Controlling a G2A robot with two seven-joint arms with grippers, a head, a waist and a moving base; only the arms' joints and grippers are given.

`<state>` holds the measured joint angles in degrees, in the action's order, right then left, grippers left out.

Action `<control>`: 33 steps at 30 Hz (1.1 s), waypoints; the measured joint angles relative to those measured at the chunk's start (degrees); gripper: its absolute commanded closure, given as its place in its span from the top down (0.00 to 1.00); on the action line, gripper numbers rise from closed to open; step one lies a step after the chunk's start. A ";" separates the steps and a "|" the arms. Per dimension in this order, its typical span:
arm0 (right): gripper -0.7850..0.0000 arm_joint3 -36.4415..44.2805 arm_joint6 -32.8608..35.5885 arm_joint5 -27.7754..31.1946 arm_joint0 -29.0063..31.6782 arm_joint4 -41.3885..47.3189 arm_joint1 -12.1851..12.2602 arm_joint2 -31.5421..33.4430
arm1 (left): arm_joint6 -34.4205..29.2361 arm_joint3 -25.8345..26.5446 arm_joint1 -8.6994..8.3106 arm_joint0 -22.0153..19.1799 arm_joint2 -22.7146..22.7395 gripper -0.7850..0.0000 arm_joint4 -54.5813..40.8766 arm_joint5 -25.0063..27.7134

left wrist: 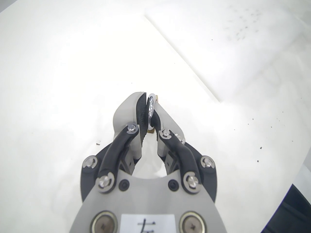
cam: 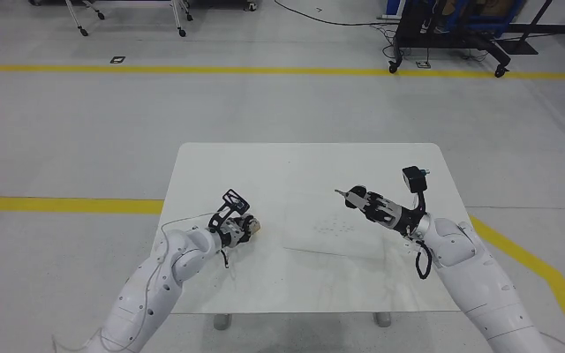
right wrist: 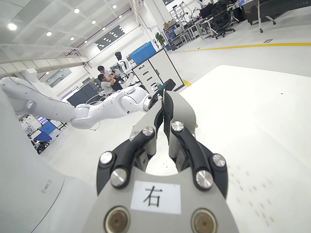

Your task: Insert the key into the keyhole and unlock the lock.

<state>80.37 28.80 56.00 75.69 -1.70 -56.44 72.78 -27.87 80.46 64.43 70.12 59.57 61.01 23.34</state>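
Desk [cam: 309,163]: white, carrying a thin white sheet [cam: 353,245].
Left gripper [left wrist: 148,98]: just left of the sheet, pinching the lock [left wrist: 150,110] by its silver shackle.
Right gripper [cam: 353,196]: above the sheet, clamped on the key [cam: 339,191], whose tip points toward the lock.

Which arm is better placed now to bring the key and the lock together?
Right, probably: the right pincer holds the key, pointing towards the lock, which the left pincer grips.
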 measured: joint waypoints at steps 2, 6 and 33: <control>0.00 0.00 0.00 0.00 0.00 0.00 0.00 0.00 | 0.70 -0.14 0.11 -0.04 -0.20 0.00 0.21 -0.62; 0.00 0.00 0.00 0.00 0.00 0.00 0.00 0.00 | 1.71 -0.32 0.27 -0.08 -0.21 0.00 0.24 -1.82; 0.00 -1.35 -1.89 -7.55 -3.29 12.14 -1.91 -6.49 | -12.33 -2.36 2.23 -3.43 5.76 0.00 -49.03 -12.38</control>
<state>79.02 26.90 48.46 72.40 10.43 -58.34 66.29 -40.20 78.10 66.66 66.69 65.33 11.97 10.96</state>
